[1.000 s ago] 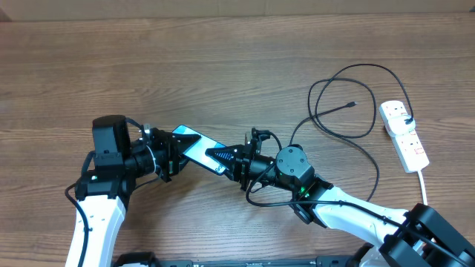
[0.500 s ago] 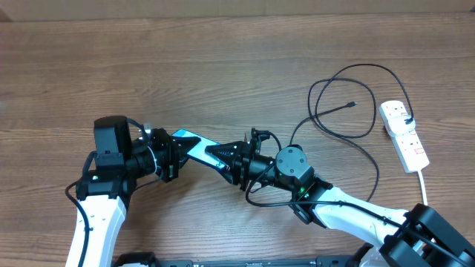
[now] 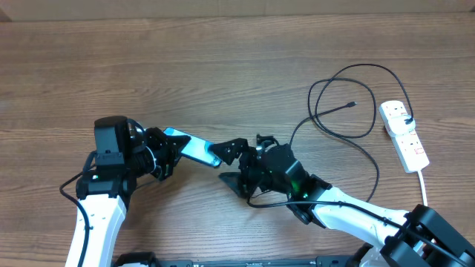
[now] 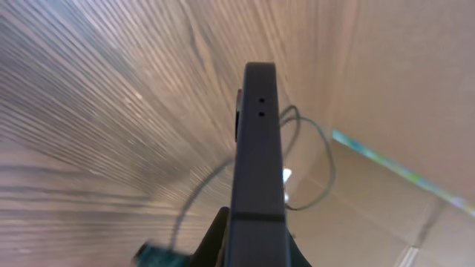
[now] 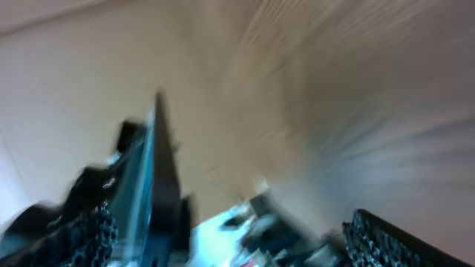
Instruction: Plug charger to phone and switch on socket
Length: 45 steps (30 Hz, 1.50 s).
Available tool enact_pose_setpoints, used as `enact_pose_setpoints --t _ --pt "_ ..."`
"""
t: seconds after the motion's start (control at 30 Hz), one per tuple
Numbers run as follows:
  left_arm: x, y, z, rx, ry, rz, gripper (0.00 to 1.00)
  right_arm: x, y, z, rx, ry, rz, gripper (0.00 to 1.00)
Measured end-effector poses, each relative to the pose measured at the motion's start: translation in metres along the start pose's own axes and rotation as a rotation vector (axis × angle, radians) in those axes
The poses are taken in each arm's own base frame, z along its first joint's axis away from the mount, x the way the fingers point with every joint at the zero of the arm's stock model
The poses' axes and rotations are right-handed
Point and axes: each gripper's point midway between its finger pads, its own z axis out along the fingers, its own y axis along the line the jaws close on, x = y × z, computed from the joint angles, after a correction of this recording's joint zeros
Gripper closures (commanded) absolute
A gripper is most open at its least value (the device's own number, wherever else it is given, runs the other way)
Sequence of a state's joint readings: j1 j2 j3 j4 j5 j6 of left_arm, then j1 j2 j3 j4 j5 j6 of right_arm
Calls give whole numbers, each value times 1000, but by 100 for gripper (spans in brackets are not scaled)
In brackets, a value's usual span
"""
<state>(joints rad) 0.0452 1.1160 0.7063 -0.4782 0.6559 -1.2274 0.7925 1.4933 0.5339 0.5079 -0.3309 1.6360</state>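
Observation:
My left gripper point(image 3: 165, 145) is shut on the phone point(image 3: 189, 145), a slim slab with a light-blue screen held on edge above the table. In the left wrist view the phone's dark edge point(image 4: 256, 156) runs straight up from the left gripper point(image 4: 256, 248). Just beyond the phone's free end my right gripper point(image 3: 229, 163) stands wide open, holding nothing. The blurred right wrist view shows the phone point(image 5: 159, 185) beside the left finger of the right gripper point(image 5: 234, 245). The charger point(image 3: 343, 137) lies in black loops at the right, its connector tip point(image 3: 352, 104) bare on the table. The white socket point(image 3: 404, 137) is at the far right.
The socket's thick white cord point(image 3: 424, 182) runs toward the front edge. The charger's cable passes close behind the right arm point(image 3: 334, 200). A cardboard wall point(image 4: 401, 111) borders the far side of the wooden table point(image 3: 223, 67).
My right gripper has opened wide and let go of the phone's end. The left gripper has closed on the phone, which has turned a little and shifted slightly left.

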Motion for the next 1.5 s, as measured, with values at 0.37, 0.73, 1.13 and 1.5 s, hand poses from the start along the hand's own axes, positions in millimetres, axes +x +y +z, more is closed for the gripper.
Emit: enact_pose_setpoints --t 0.37,0.73,1.13,1.5 --pt "14 24 23 -57 189 110 96 -37 4 -8 47 -202 -578 0" --pt "25 40 41 -61 347 113 95 -141 -1 -108 449 -437 -471 0" --pt "38 18 36 60 441 149 96 -194 -17 -208 709 -650 -217 0" --pt "75 -58 17 401 640 390 96 -197 6 -193 585 -636 -246 0"
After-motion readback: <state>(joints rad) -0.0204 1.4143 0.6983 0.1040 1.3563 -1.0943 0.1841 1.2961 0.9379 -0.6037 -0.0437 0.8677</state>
